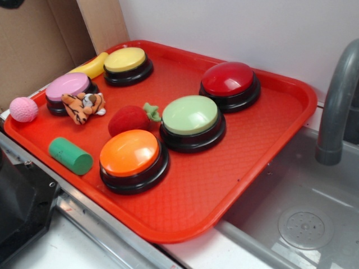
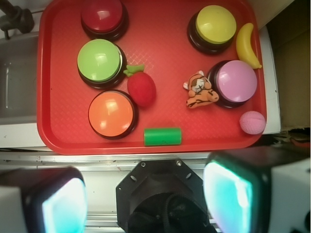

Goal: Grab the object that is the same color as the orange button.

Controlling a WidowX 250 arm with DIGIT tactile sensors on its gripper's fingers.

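Note:
A small orange plush tiger [image 1: 83,106] with black stripes lies on the red tray [image 1: 224,185], against the pink-topped button. In the wrist view the tiger [image 2: 199,90] is at the right middle of the tray [image 2: 58,141]. The orange button [image 1: 130,157] stands near the tray's front edge and also shows in the wrist view [image 2: 111,113]. My gripper [image 2: 146,199] is open and empty, high up and back from the tray's near edge. Its pads [image 2: 228,194] stand wide apart. It is out of the exterior view.
On the tray are a red button [image 1: 229,81], yellow button [image 1: 127,63], green button [image 1: 192,117], pink button [image 1: 68,89], red plush strawberry [image 1: 130,119], banana [image 1: 95,66], green cylinder [image 1: 70,156] and pink ball [image 1: 23,109]. A sink [image 1: 303,224] and faucet [image 1: 336,106] lie right.

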